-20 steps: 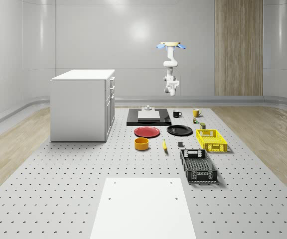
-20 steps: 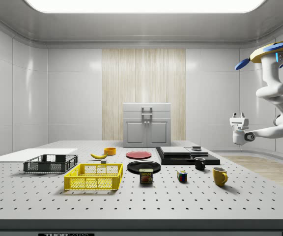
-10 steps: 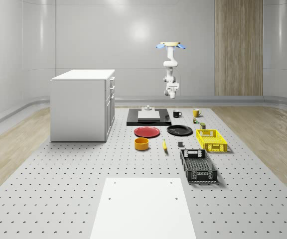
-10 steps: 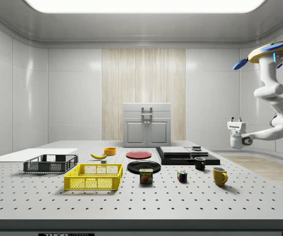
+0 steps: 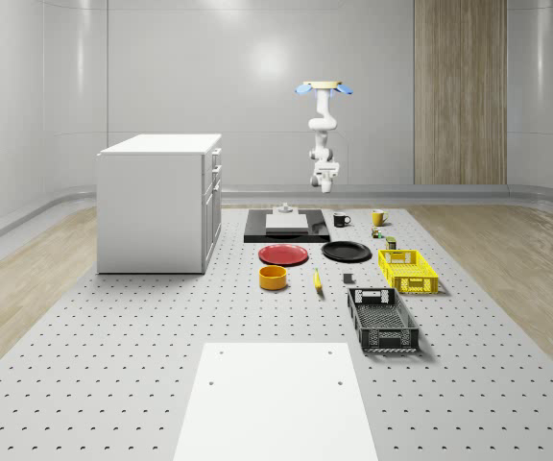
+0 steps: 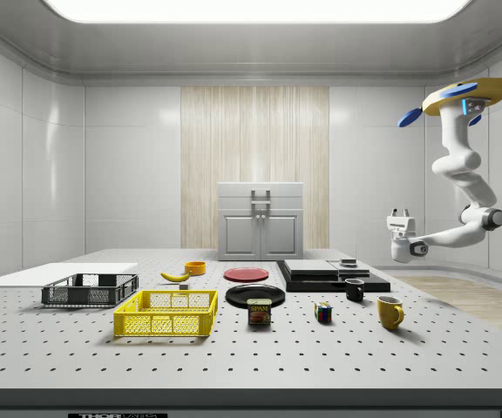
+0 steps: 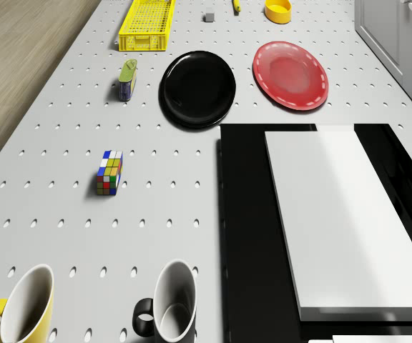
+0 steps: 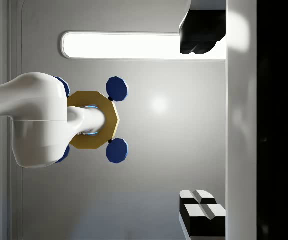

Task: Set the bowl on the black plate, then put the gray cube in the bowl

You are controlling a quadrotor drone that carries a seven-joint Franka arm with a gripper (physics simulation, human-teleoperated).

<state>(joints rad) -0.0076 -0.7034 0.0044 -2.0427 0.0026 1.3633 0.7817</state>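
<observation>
Perforated gray tabletop (image 5: 113,365) is stretching across a pale-walled room, and the drone (image 6: 465,91) is hovering high over its far end, near the black mug (image 7: 172,309) and yellow mug (image 7: 21,311). Its arm is folding down and the gripper (image 6: 398,214) is pointing upward in open air, well above the black slab (image 6: 334,280), with its fingers (image 8: 200,36) standing wide apart and holding nothing. On the table, the orange bowl (image 5: 273,278) is sitting just in front of the red plate (image 5: 283,254), apart from the black plate (image 5: 346,252). Between the black plate and the black crate (image 5: 382,320), the gray cube (image 5: 348,279) is lying beside the banana (image 5: 317,279).
</observation>
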